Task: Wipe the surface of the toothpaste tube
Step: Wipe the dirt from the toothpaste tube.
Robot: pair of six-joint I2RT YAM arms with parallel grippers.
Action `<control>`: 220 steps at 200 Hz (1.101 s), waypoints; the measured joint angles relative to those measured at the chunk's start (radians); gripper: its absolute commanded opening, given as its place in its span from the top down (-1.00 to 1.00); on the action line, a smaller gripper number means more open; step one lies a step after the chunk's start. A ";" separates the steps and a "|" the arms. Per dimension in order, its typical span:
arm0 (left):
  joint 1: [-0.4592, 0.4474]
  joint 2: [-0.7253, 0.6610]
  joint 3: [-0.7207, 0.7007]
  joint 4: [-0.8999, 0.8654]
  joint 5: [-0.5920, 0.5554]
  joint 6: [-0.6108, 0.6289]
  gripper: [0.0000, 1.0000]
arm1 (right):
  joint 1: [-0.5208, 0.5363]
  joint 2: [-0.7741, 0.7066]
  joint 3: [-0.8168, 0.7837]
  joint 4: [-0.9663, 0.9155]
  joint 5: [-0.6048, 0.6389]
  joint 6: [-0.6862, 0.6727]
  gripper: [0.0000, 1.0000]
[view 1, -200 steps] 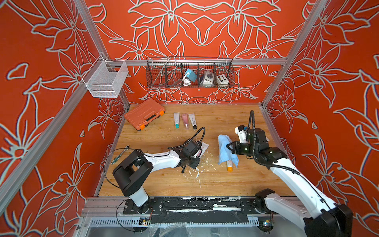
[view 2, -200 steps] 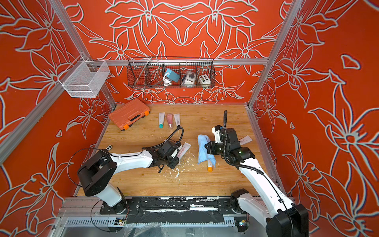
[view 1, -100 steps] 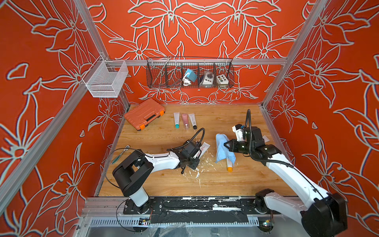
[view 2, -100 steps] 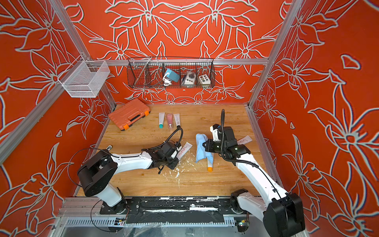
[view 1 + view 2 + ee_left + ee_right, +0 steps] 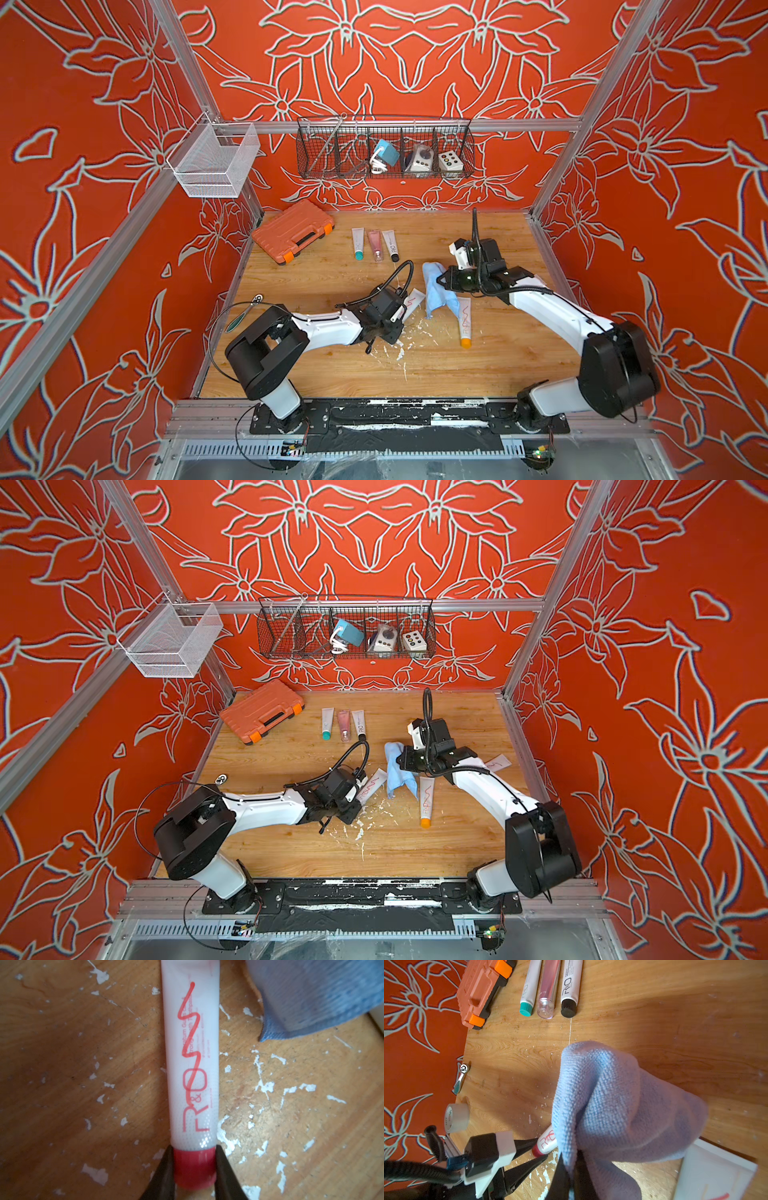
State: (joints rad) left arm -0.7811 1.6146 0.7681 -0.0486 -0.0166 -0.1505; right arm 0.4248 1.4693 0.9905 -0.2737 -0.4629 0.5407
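Note:
A white toothpaste tube (image 5: 192, 1064) with a red scribble and a red cap (image 5: 194, 1165) lies on the wooden table (image 5: 332, 374). My left gripper (image 5: 193, 1149) is shut on that cap. In both top views much of the tube's scribbled body (image 5: 413, 300) (image 5: 372, 785) shows beyond the left gripper (image 5: 399, 320) (image 5: 353, 802). My right gripper (image 5: 571, 1157) is shut on a blue cloth (image 5: 612, 1105). The cloth (image 5: 436, 291) (image 5: 397, 769) hangs just right of the tube's flat end, and the right gripper (image 5: 446, 284) (image 5: 403, 762) sits at its right side. I cannot tell whether cloth and tube touch.
A second tube with an orange cap (image 5: 464, 320) lies right of the cloth. Three tubes (image 5: 376, 245) and an orange tool case (image 5: 293, 235) lie at the back. A ratchet (image 5: 245, 311) and tape roll (image 5: 456, 1116) sit at the left edge. White flecks (image 5: 399, 345) scatter mid-table.
My left gripper has closed on the tube's red cap. My right arm has carried the cloth left and slightly back, nearer the held tube.

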 measured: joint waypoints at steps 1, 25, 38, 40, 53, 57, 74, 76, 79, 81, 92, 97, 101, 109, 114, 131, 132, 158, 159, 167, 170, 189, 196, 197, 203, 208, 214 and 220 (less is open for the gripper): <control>0.000 0.000 0.000 0.000 0.000 0.000 0.58 | 0.001 0.002 0.002 0.001 0.000 0.000 1.00; 0.000 0.000 0.000 0.000 0.000 0.002 0.58 | 0.045 0.092 0.040 0.019 0.003 0.000 1.00; 0.000 0.000 0.000 0.000 0.000 0.002 0.59 | 0.067 0.142 0.060 0.028 0.003 0.001 1.00; 0.000 0.000 0.000 0.000 0.000 0.002 0.59 | 0.070 0.148 0.063 0.029 0.004 0.001 1.00; 0.000 0.000 0.000 0.000 0.000 0.002 0.59 | 0.086 0.192 0.075 0.047 0.001 0.006 1.00; 0.001 0.000 0.000 0.000 0.000 0.002 0.59 | 0.090 0.206 0.077 0.057 0.000 0.009 1.00; 0.002 -0.001 0.000 0.000 0.001 0.002 0.59 | 0.104 0.251 0.077 0.087 -0.006 0.024 1.00; 0.002 -0.001 0.000 0.000 0.000 0.002 0.59 | 0.105 0.256 0.077 0.091 -0.006 0.027 1.00; 0.002 -0.002 0.000 0.000 0.001 0.002 0.59 | 0.108 0.264 0.077 0.098 -0.007 0.030 1.00; 0.002 -0.002 0.000 0.000 0.001 0.002 0.59 | 0.108 0.267 0.077 0.102 -0.007 0.031 1.00; 0.002 -0.004 -0.001 0.001 0.002 0.002 0.59 | 0.114 0.289 0.074 0.130 -0.010 0.044 1.00; 0.003 -0.005 -0.002 0.002 0.003 0.002 0.59 | 0.116 0.297 0.072 0.143 -0.011 0.050 1.00; 0.003 -0.005 -0.003 0.002 0.003 0.002 0.59 | 0.117 0.303 0.071 0.153 -0.012 0.053 1.00; 0.003 -0.006 -0.004 0.002 0.003 0.002 0.59 | 0.117 0.313 0.069 0.172 -0.015 0.060 1.00; 0.004 -0.007 -0.005 0.003 0.004 0.002 0.59 | 0.118 0.320 0.066 0.184 -0.016 0.064 1.00; 0.007 -0.007 -0.005 0.004 0.007 0.002 0.59 | 0.119 0.342 0.056 0.220 -0.022 0.079 1.00; 0.007 -0.007 -0.005 0.004 0.008 0.002 0.59 | 0.119 0.343 0.056 0.222 -0.023 0.080 1.00; 0.016 -0.007 -0.006 0.005 0.020 0.001 0.59 | 0.123 0.357 0.024 0.269 -0.034 0.103 1.00; 0.016 -0.007 -0.006 0.005 0.020 0.001 0.59 | 0.123 0.357 0.023 0.270 -0.034 0.103 1.00; 0.021 -0.007 -0.008 0.006 0.027 0.000 0.59 | 0.125 0.357 0.009 0.290 -0.037 0.110 1.00; 0.023 -0.007 -0.009 0.007 0.030 -0.002 0.59 | 0.126 0.357 0.002 0.301 -0.039 0.114 1.00; 0.036 -0.007 -0.010 0.008 0.052 -0.005 0.60 | 0.129 0.357 -0.034 0.360 -0.052 0.134 1.00; 0.040 -0.007 -0.010 0.008 0.059 -0.006 0.60 | 0.130 0.357 -0.043 0.379 -0.054 0.140 1.00; 0.040 -0.007 -0.010 0.008 0.060 -0.006 0.60 | 0.130 0.357 -0.045 0.383 -0.055 0.141 1.00; 0.043 -0.007 -0.010 0.008 0.064 -0.006 0.60 | 0.130 0.357 -0.053 0.399 -0.058 0.147 1.00; 0.045 -0.007 -0.010 0.008 0.067 -0.007 0.60 | 0.130 0.357 -0.059 0.412 -0.060 0.151 1.00; 0.046 -0.007 -0.010 0.007 0.069 -0.007 0.60 | 0.131 0.357 -0.066 0.425 -0.062 0.155 1.00; 0.047 -0.007 -0.010 0.007 0.072 -0.007 0.61 | 0.132 0.357 -0.075 0.442 -0.063 0.159 1.00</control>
State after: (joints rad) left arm -0.7338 1.6073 0.7582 -0.0414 0.0551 -0.1574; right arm 0.5564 1.8259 0.9157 0.1680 -0.5262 0.6994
